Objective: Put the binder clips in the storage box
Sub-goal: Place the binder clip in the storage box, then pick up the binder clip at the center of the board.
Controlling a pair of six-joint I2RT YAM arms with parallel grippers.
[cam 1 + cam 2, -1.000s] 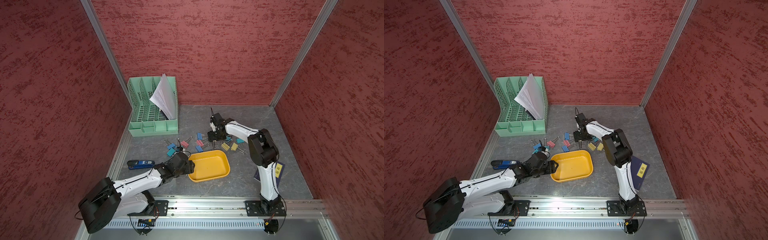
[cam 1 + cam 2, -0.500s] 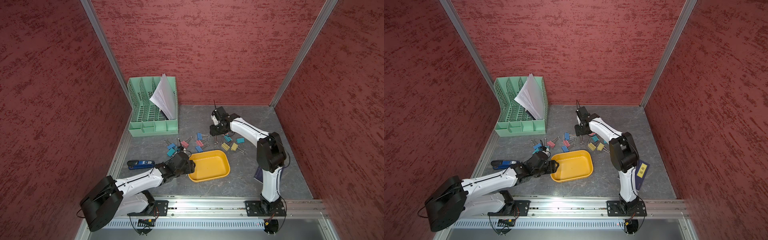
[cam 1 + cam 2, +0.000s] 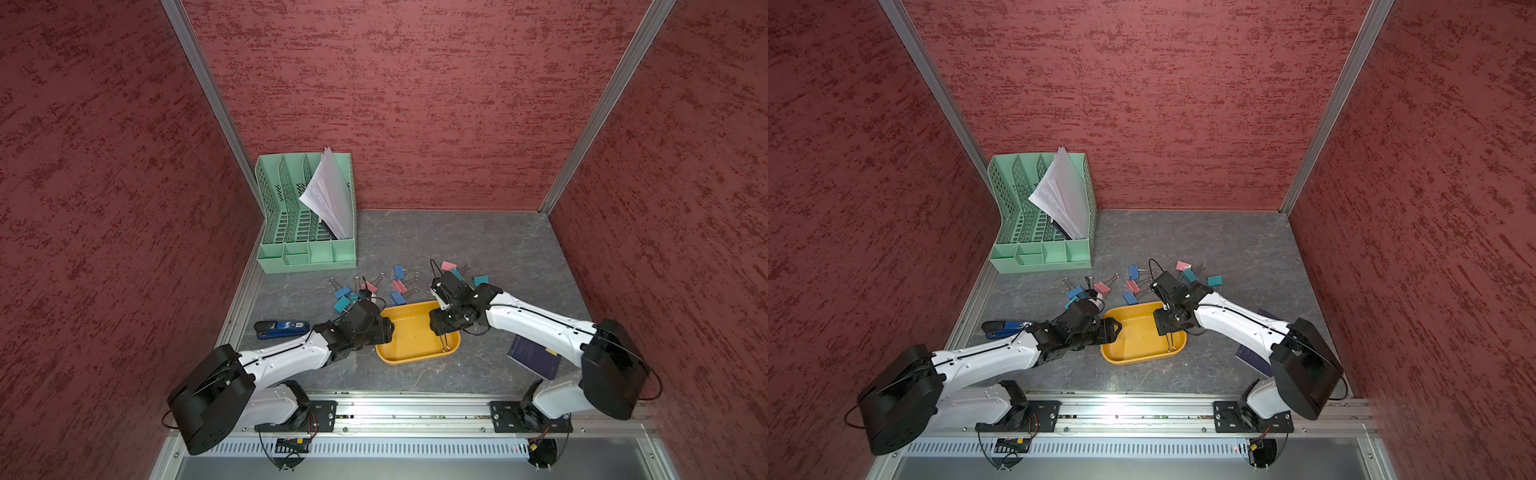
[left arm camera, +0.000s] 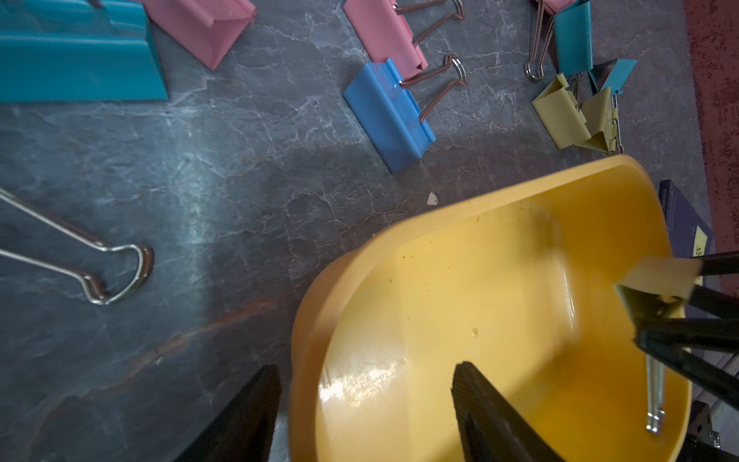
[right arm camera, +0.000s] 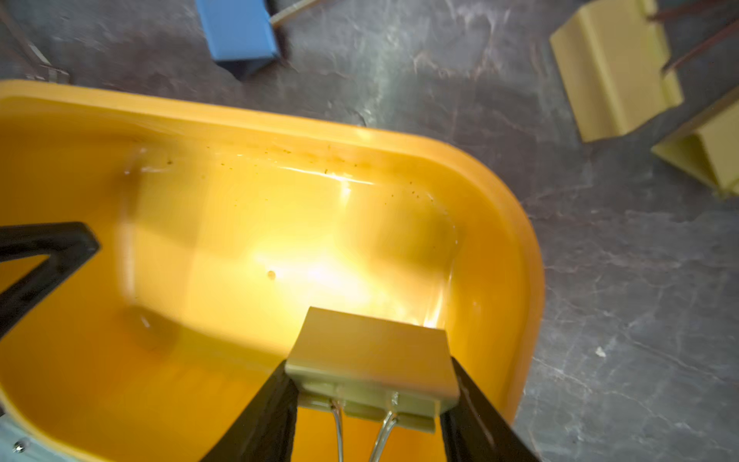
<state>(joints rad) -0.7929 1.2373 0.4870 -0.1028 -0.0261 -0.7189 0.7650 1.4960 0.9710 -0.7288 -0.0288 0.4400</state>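
Observation:
The storage box (image 3: 409, 360) (image 3: 1138, 332) is a shallow yellow tray at the front middle of the grey table. My left gripper (image 3: 384, 328) (image 4: 368, 370) stands open astride its left rim, one finger outside and one inside. My right gripper (image 3: 442, 328) (image 5: 372, 368) is shut on a yellow binder clip (image 5: 372, 352) (image 4: 656, 276) over the box's right end, with the clip's wire handles (image 4: 654, 400) hanging into the box. Several loose binder clips lie behind the box: blue (image 3: 399, 272), pink (image 3: 399, 286), teal (image 3: 341, 304), yellow (image 5: 612, 68).
A mint-green file organizer (image 3: 307, 232) holding papers stands at the back left. A blue-and-black stapler (image 3: 282, 328) lies left of my left arm. A dark notebook (image 3: 534, 357) lies under my right arm. Red walls close in three sides.
My right gripper has come forward from the clip pile behind the box to above the box's right end, carrying the yellow clip. The left arm has barely moved.

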